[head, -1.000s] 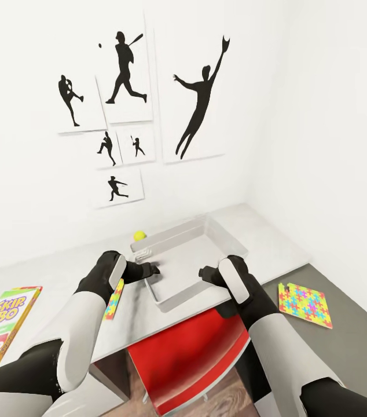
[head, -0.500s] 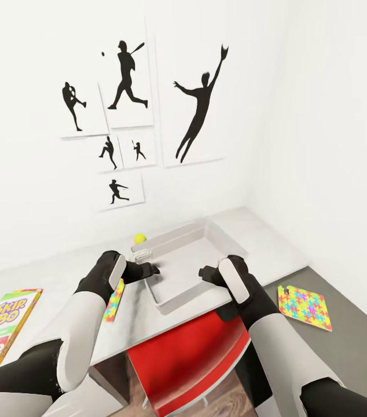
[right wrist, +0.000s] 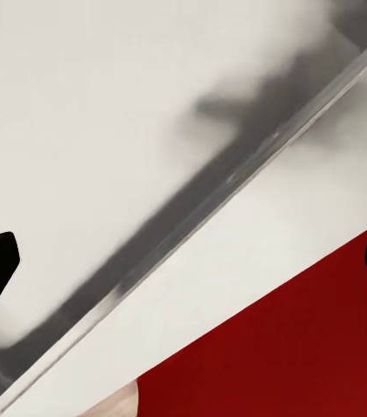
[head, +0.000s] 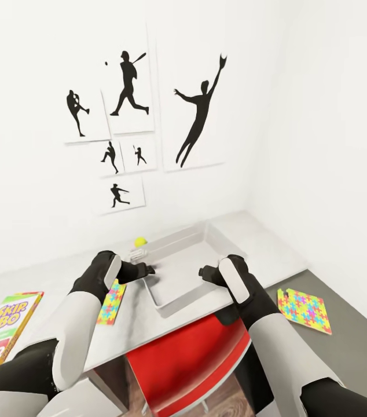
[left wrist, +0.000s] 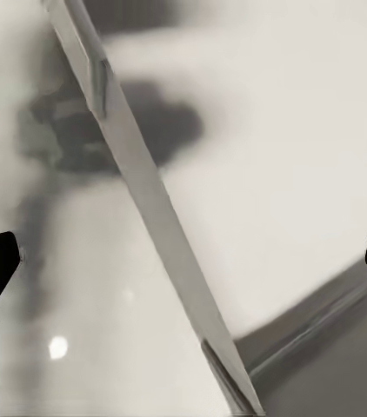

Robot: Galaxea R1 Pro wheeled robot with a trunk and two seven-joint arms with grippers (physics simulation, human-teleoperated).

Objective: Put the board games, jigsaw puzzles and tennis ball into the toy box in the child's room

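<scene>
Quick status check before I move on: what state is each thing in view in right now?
Toy box: upright on the table, empty.
Tennis ball: on the table behind the box.
Jigsaw puzzle: flat on the table, under the left arm.
Second puzzle: flat on the darker side desk.
Board game: flat, cover up.
Left gripper: open.
Right gripper: open.

You face plain white walls (head: pixel 27 58) hung with black sports-silhouette pictures (head: pixel 198 113); a red chair (head: pixel 183 362) stands on wood-plank floor (head: pixel 127 385).

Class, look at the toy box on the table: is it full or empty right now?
Empty. The toy box shows only its bare grey floor; the tennis ball lies behind it on the table.
</scene>
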